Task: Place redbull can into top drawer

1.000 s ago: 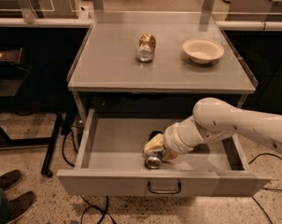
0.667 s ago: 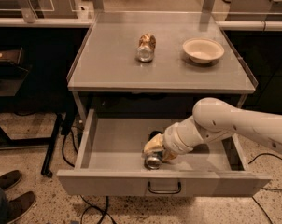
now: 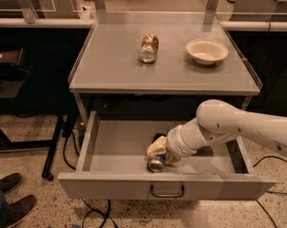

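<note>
The top drawer (image 3: 110,184) stands pulled out below the table, its dark handle (image 3: 167,194) on the front panel. My white arm reaches into it from the right. My gripper (image 3: 158,156) is low inside the drawer near the front middle. Its pale fingers (image 3: 154,148) sit on either side of the redbull can (image 3: 156,165). Only the can's shiny metal end shows, and it rests at the drawer floor.
A brown-and-gold can (image 3: 148,48) lies on the grey table top (image 3: 115,70), with a cream bowl (image 3: 206,50) to its right. A person's shoes (image 3: 5,198) are at the bottom left. Cables run on the floor under the drawer.
</note>
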`<state>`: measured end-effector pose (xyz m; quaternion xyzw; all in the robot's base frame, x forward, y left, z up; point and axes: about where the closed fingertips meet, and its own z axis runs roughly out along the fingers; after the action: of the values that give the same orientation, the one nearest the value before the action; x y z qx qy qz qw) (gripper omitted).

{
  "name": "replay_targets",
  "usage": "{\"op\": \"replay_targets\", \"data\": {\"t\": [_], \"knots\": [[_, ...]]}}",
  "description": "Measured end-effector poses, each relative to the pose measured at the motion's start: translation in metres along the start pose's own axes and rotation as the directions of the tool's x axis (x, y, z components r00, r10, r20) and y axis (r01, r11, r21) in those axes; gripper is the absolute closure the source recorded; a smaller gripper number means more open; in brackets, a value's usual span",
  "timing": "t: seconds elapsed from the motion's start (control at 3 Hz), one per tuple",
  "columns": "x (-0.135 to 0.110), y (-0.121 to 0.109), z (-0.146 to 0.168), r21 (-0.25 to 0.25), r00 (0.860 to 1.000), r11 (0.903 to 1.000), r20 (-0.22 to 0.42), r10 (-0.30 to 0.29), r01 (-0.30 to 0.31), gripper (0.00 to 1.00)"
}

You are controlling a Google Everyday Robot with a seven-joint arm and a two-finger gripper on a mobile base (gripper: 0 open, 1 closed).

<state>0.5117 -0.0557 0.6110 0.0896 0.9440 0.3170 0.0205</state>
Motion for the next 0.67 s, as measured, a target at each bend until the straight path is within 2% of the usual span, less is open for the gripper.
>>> {"op": "replay_targets", "data": {"t": [0.33,0.67], "knots": [[0.0,0.0,0.0,0.0,1.0,1.0,0.0,0.0,0.0,0.03],[0.0001,0.0001,0.0001,0.0,1.0,1.0,0.0,0.0,0.0,0.0]]}}
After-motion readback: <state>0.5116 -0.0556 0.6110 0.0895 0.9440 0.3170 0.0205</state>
